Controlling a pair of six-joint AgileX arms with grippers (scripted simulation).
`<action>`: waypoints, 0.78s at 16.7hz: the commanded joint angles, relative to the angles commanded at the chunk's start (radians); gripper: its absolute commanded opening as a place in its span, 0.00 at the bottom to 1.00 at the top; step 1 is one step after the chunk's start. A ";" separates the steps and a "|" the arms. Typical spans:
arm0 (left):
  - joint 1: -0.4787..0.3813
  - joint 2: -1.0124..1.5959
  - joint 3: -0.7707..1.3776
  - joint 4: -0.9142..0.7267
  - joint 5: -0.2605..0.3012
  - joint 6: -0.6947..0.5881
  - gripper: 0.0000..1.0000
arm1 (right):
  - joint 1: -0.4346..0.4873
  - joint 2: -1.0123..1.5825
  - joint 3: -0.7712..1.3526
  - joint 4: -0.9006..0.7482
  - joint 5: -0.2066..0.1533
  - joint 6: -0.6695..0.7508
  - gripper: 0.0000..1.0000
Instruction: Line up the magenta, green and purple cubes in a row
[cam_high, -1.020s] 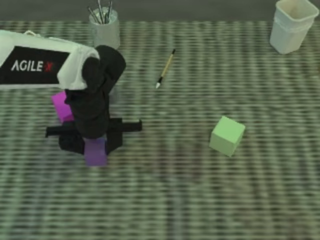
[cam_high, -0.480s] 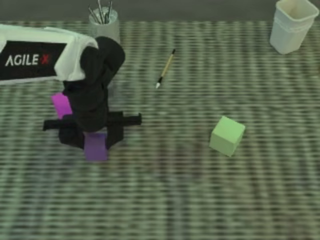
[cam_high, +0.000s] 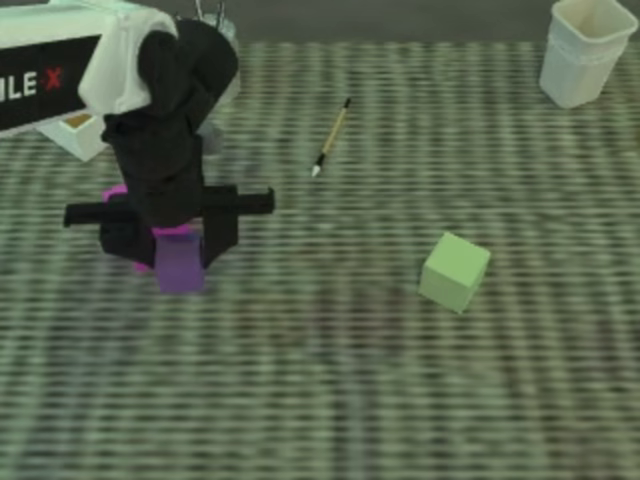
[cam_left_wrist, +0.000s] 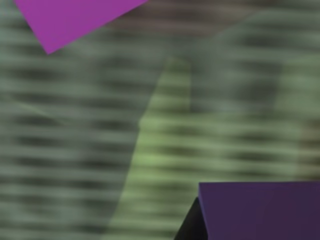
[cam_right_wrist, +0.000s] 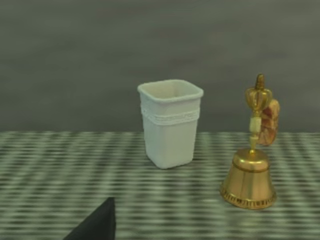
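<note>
The left gripper (cam_high: 180, 262) is at 9 o'clock on the surface (cam_high: 400, 400), w/ the purple cube (cam_high: 181, 268) between its jaws. The jaws pinch the cube on both sides, I think. In the left wrist view the purple cube (cam_left_wrist: 260, 210) sits close to the camera w/ a dark finger (cam_left_wrist: 190, 225) at its edge, and the cloth shows past it, so it looks lifted, but I can't be sure.

The magenta cube (cam_high: 112, 192) is mostly hidden under the arm. Only thin pink bits peek out, just behind the purple one. In the left wrist view a corner of it (cam_left_wrist: 70, 20) shows, near but not touching the purple cube.

The green cube (cam_high: 455, 271) sits alone at about 3 o'clock, well apart from the other two. Nothing touches it.

The right arm is out of the top view. Its wrist view looks at a white cup (cam_right_wrist: 171, 123) and a gold bell (cam_right_wrist: 250, 170). A dark tip shows low in that view, but I can't tell how its jaws stand.

How far along? Not much is done, I'd say. No row yet. Purple is being moved next to green, so that'll be the 1st pair. Still left: set purple down beside green, then bring magenta over & put it in the same row.

A pencil (cam_high: 331, 137) lies near 12 o'clock, out of the way.
</note>
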 joint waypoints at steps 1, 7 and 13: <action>-0.005 0.004 -0.002 0.002 0.000 0.002 0.00 | 0.000 0.000 0.000 0.000 0.000 0.000 1.00; -0.138 0.121 0.169 -0.088 -0.002 -0.115 0.00 | 0.000 0.000 0.000 0.000 0.000 0.000 1.00; -0.403 0.332 0.586 -0.260 -0.002 -0.349 0.00 | 0.000 0.000 0.000 0.000 0.000 0.000 1.00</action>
